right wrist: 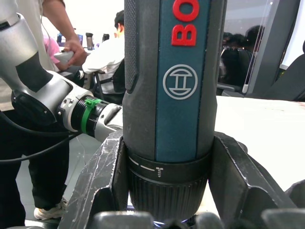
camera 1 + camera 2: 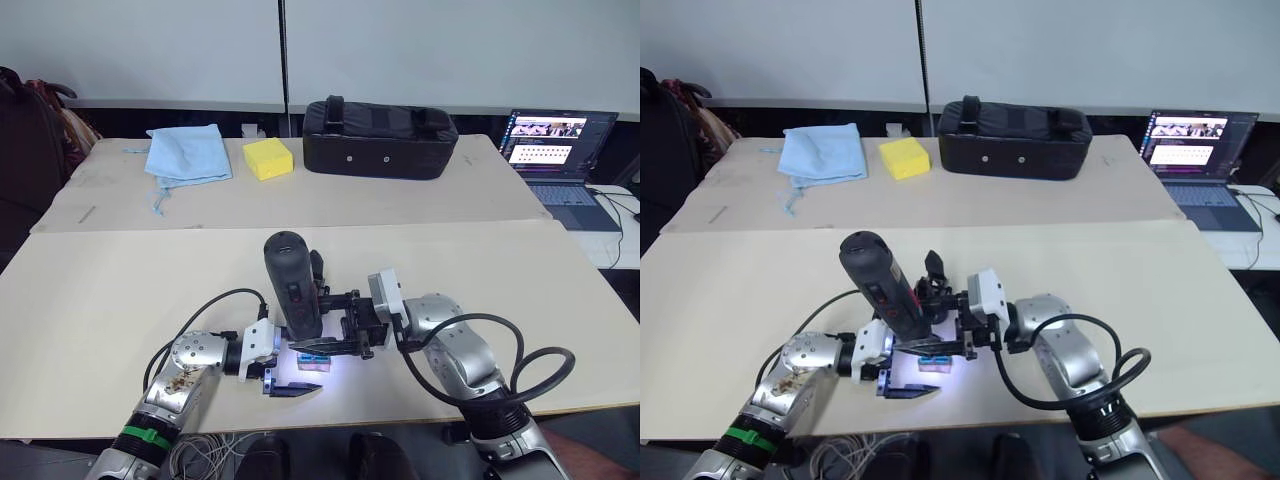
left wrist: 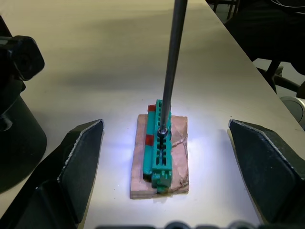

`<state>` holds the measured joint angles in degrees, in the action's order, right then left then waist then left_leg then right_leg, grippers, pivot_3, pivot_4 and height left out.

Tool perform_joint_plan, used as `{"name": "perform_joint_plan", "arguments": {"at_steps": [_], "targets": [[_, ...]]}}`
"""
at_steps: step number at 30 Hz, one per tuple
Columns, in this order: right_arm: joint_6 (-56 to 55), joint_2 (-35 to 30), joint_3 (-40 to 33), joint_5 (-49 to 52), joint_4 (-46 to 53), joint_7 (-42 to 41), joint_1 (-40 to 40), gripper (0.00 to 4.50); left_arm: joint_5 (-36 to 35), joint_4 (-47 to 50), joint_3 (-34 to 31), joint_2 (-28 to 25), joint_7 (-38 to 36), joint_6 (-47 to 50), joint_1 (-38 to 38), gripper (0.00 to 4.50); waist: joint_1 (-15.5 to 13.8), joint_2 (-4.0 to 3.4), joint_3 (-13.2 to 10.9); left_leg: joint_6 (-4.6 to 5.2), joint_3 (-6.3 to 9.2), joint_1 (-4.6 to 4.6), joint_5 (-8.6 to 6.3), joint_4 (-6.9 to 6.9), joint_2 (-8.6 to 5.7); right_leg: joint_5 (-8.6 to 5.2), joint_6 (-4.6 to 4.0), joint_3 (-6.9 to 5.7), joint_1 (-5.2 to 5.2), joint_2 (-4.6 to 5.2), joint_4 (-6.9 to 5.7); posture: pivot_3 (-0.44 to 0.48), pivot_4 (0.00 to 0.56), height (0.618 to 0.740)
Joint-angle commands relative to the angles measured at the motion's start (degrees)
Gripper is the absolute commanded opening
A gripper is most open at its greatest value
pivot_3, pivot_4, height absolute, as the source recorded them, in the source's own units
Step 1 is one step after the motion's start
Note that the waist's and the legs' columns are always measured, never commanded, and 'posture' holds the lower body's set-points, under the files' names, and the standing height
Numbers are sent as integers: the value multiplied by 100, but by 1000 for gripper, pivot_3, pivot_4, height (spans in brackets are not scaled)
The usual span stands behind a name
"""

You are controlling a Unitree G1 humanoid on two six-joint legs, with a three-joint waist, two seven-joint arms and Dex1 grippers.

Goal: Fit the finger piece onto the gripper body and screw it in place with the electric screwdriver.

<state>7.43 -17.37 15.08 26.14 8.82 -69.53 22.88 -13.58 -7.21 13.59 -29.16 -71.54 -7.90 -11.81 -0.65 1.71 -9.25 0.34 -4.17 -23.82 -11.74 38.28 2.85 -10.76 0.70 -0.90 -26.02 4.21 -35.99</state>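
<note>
**Screwdriver clamped in the right gripper, bit down on a teal block, left gripper open around it**

Working left to right, you had the gripper body [image 3: 21, 129] standing on its round base on the table [image 2: 100, 290], just outside one finger of the left gripper [image 3: 165, 126] and apart from it. It looked like stiff, light plastic with a jointed linkage, so I judged the stubby base the safest place to take it; the linkage would probably fold under a pinch.

Your left gripper rested low on the table with its 2 fingers spread wide, holding nothing. Between them, touching neither, lay a teal block [image 3: 159, 143] on a small pinkish board [image 3: 178, 143], lit white.

The electric screwdriver [image 2: 293, 285] stood nearly upright, tilted slightly, its thin bit landing on top of the teal block. Your right gripper [image 1: 169, 157] was closed on the barrel just above the ribbed collar. The tool looked rigid, smooth-skinned and top-heavy, so that low hold seemed sensible, though it could twist in the fingers.

I could not pick out the finger piece.
</note>
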Motion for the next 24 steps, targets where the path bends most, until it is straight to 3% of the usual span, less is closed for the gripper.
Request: {"name": "perform_joint_plan", "arguments": {"at_steps": [1, 7, 18, 24], "targets": [[-72, 79, -166, 353, 412, 15, 50, 1915, 52, -152, -11, -47, 2, -85, 90, 4470, 0, 0, 0, 0, 0, 0, 0, 0, 0, 0, 0, 0, 0, 0, 0, 0, 150, 740], [264, 61, -353, 698, 633, 196, 240, 1915, -168, -52, -183, -143, -101, -80, 105, 4470, 12, 0, 0, 0, 0, 0, 0, 0, 2, 0, 0, -1, -2, -2, -2, 0, 150, 740], [843, -325, -870, 1284, 1238, 532, 373, 1915, -1402, 622, -1085, -581, -629, 178, 385, 4470, 12, 2, -3, 0, -1, -15, 0, -1, 4, -1, -2, -2, -15, 2, 2, 0, 150, 740], [1348, -685, -1321, 1882, 1772, 871, 344, 1915, -2601, 1523, -1920, -1121, -360, 1578, 562, 4470, 9, 4, -7, -1, 1, -24, 0, -1, 5, -1, -1, -5, -19, 4, 7, 0, 150, 740]]}}
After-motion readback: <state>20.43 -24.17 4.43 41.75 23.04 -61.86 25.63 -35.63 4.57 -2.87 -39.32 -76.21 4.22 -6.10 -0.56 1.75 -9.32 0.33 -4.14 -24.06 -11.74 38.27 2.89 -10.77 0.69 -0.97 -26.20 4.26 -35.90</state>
